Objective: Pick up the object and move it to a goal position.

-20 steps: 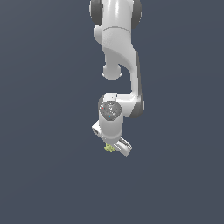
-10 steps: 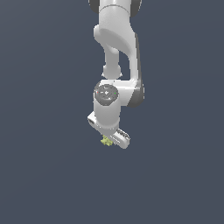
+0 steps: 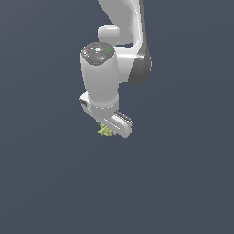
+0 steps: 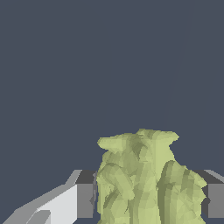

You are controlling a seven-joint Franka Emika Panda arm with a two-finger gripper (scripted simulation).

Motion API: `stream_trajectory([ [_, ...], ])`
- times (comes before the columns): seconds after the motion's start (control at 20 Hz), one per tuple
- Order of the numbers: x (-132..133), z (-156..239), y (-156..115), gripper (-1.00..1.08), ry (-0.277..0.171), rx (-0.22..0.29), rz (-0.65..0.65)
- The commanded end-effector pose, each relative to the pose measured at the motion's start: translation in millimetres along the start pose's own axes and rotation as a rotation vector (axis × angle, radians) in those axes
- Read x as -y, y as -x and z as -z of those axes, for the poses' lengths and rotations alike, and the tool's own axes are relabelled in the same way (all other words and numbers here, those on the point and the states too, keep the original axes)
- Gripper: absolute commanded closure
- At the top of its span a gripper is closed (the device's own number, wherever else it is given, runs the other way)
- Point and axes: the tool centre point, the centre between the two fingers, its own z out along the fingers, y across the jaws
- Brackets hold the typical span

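In my wrist view, the gripper (image 4: pixel 146 197) has its 2 dark finger pads (image 4: pixel 85 200) closed against either side of the object (image 4: pixel 146 179), a lumpy yellow-green chunk that fills the gap between them, so I read this as a firm pinch rather than a loose cradle. The object sits between the pads and sticks out past their tips, away from the camera, with its ridged lobes running the same way. I judge its long axis to lie along the fingers, with the flared, flatter end pointing outward from the gripper, though the part nearest the palm is cut off by the frame edge. In the exterior view the gripper (image 3: pixel 111 128) hangs below the white wrist housing (image 3: pixel 99 75), and only a small patch of the object (image 3: pixel 105 131) shows at the fingertips, toward the exterior view's left of the finger block. Around it there is only plain dark blue-grey background, and I can see no goal marker in either view, so I cannot say how near the target is. My judgement is that the carry is the step in hand. To do it well I would keep the pinch steady, move smoothly without twisting the wrist, since the bumpy surface gives uneven contact, and avoid sudden stops that could shake it loose.
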Motion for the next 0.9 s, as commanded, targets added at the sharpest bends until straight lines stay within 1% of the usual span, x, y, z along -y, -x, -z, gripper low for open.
stream_trajectory([
  [0.0,-8.1,29.7,0.6,1.08,0.000,0.000,0.000],
  [0.45,-32.7,127.2,-0.3,1.08,0.001,0.000,0.000],
  [0.65,-39.5,157.3,-1.3,1.08,0.001,0.000,0.000],
  [0.85,-43.7,177.2,-2.2,1.08,0.001,-0.001,0.000],
])
